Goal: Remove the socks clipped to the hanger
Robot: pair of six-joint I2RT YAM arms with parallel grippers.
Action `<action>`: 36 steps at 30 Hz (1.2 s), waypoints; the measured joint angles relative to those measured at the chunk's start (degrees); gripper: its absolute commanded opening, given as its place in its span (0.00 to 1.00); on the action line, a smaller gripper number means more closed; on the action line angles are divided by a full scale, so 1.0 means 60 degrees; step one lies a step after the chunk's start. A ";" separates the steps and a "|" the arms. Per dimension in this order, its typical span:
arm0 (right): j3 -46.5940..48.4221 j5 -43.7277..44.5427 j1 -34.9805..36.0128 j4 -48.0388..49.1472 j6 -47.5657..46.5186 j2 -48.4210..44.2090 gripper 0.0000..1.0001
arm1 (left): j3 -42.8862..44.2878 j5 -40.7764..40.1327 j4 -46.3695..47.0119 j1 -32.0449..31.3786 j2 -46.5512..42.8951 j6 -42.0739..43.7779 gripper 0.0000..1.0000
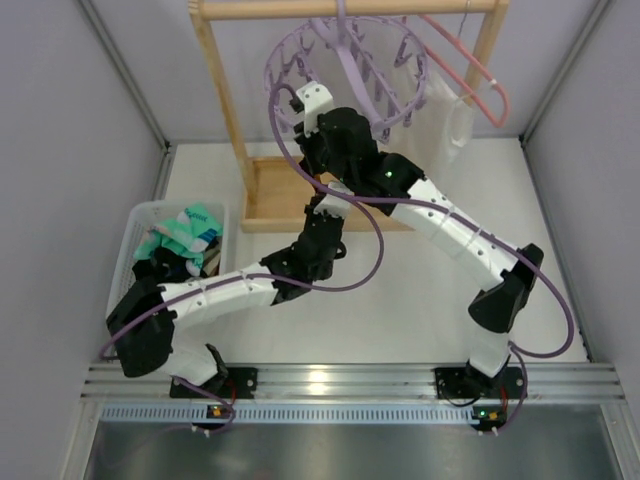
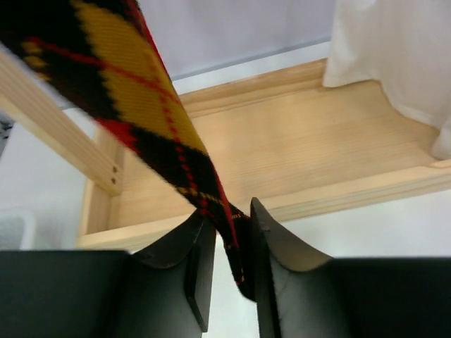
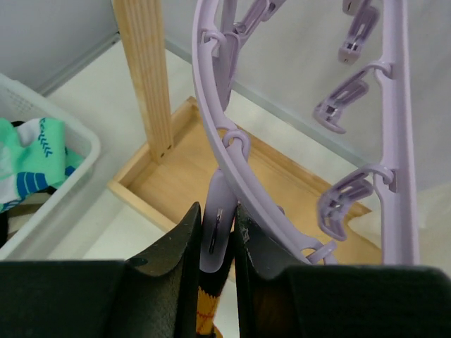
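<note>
A yellow-and-black argyle sock (image 2: 141,105) hangs slanting down from the upper left and ends between the fingers of my left gripper (image 2: 229,211). Those jaws stand slightly apart, with the sock lying against the right finger and a gap at the left one. My right gripper (image 3: 215,208) is shut on a lavender clip (image 3: 217,225) under the rim of the round lavender hanger (image 3: 211,105). The same argyle sock (image 3: 204,317) shows below that clip. The hanger (image 1: 345,70) hangs from the wooden rack's top bar. Teal-green socks (image 1: 190,235) lie in the basket.
A white plastic basket (image 1: 140,215) stands at the left, also in the right wrist view as the basket (image 3: 70,137). The wooden rack post (image 1: 225,100) stands left of both grippers, with its tray base (image 1: 270,195) beneath them. A white cloth bag (image 1: 450,115) and a pink coat hanger (image 1: 480,80) hang at the right.
</note>
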 measured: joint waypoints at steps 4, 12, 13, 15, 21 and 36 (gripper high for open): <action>-0.0339 -0.1297 -0.0488 -0.0022 0.0222 -0.0171 0.00 | -0.0528 0.0299 -0.0004 0.0503 -0.0583 -0.0022 0.72; -0.0958 -0.3107 -0.0860 -0.0026 0.0408 -0.0856 0.00 | -0.1654 0.1381 0.0670 0.0703 -0.1585 0.0076 0.98; -0.1024 -0.3366 -0.0896 -0.0026 0.0437 -0.0954 0.00 | -0.1792 0.1519 0.0747 0.0725 -0.1690 0.0084 0.98; -0.1188 -0.3865 -0.1049 -0.0018 0.0466 -0.1188 0.00 | -0.2218 0.1963 0.1082 0.0863 -0.1985 0.0106 0.98; -0.1566 -0.5461 -0.1719 -0.0091 0.0474 -0.1756 0.00 | -0.3198 0.3060 0.2036 0.1392 -0.2663 0.0146 0.98; -0.1971 -0.7322 -0.2605 -0.0087 0.0940 -0.1960 0.00 | -0.2073 0.4827 0.3512 0.1421 -0.1133 0.0379 0.84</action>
